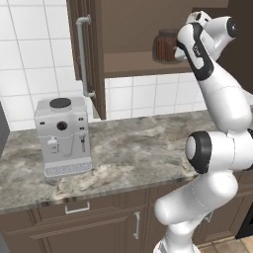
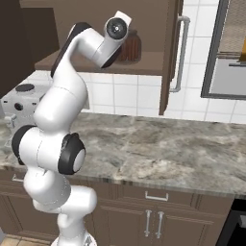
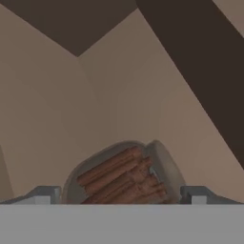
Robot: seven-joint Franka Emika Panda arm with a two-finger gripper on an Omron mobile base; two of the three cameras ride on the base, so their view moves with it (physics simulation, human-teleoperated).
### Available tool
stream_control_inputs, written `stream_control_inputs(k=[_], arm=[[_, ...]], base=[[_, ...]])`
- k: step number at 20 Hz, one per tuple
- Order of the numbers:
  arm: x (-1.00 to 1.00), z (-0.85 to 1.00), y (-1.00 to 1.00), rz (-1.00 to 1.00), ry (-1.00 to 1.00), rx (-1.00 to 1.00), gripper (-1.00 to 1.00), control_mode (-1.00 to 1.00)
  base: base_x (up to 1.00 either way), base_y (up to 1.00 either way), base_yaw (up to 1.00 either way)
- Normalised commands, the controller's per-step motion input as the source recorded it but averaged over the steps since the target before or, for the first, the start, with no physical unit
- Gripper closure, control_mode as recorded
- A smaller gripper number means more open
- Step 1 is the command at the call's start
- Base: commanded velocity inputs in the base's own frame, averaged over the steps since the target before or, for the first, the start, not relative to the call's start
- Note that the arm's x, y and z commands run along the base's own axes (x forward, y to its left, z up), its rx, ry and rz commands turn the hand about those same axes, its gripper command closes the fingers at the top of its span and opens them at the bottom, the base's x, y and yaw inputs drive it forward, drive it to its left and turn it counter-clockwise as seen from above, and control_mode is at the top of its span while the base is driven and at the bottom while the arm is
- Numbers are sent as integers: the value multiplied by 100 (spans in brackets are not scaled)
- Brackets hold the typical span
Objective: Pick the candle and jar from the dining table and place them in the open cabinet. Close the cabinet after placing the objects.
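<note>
Tool (image 3: 122, 193) released, fingers (image 3: 44, 194) spread wide to either side of the jar (image 3: 125, 175), apart from it, reaching into the open cabinet (image 1: 123, 29). Jar standing on the cabinet shelf (image 1: 133, 64), ribbed reddish-brown, dark lid on top, just beside the tool in the left base view. Cabinet door (image 1: 89, 54) swung open, silver bar handle (image 1: 83, 57) showing. Espresso machine (image 1: 63, 136) on the marble tabletop (image 1: 133, 158) below, well apart.
</note>
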Motion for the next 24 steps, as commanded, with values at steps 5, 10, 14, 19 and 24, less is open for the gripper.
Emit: stream_control_inputs(k=[5, 10, 14, 19, 24], arm=[[-50, 0, 0, 1, -6, -2, -100, -100], [-76, -10, 15, 8, -7, -13, -100, -100], [-78, -36, 35, 14, -5, -26, -100, -100], [-84, -39, 29, 23, -5, -33, -100, -100], [-68, -43, 23, 32, -1, -42, -100, -100]], base=[[0, 0, 0], [0, 0, 0], [0, 0, 0], [0, 0, 0], [0, 0, 0]])
